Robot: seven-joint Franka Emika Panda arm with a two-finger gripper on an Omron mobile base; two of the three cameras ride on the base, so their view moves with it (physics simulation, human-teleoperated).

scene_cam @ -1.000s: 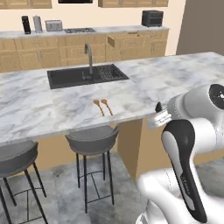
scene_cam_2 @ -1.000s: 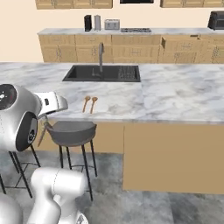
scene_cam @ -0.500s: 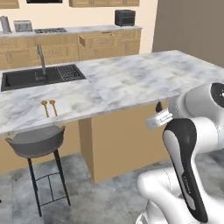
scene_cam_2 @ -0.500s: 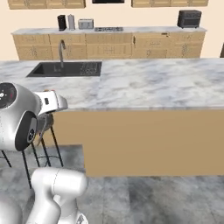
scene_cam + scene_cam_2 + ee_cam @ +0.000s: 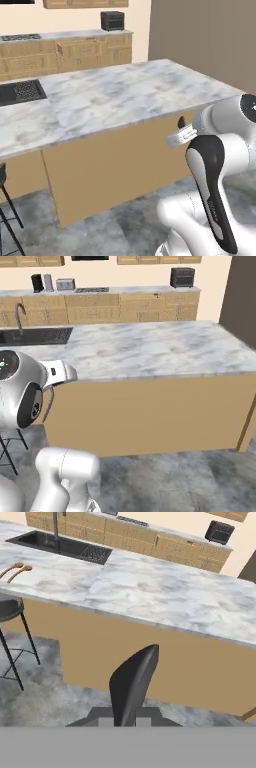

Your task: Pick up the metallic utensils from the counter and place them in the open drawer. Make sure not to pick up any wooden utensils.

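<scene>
Tool (image 5: 131, 687) state: holding a utensil. Wooden spoons (image 5: 15, 570) lie on the table (image 5: 165, 594) edge. Risk: grabbing them by mistake, metal utensil in the gripper.

The counter (image 5: 125, 97) is topped in smooth white-and-grey marble with a faint sheen, over matt tan panelled sides. The sink (image 5: 65, 546) is finished in matt black. The two wooden utensils (image 5: 15, 569) are seen as warm orange-brown wood. The stool (image 5: 7, 609) seat appears dark and matt, on thin black legs.
</scene>
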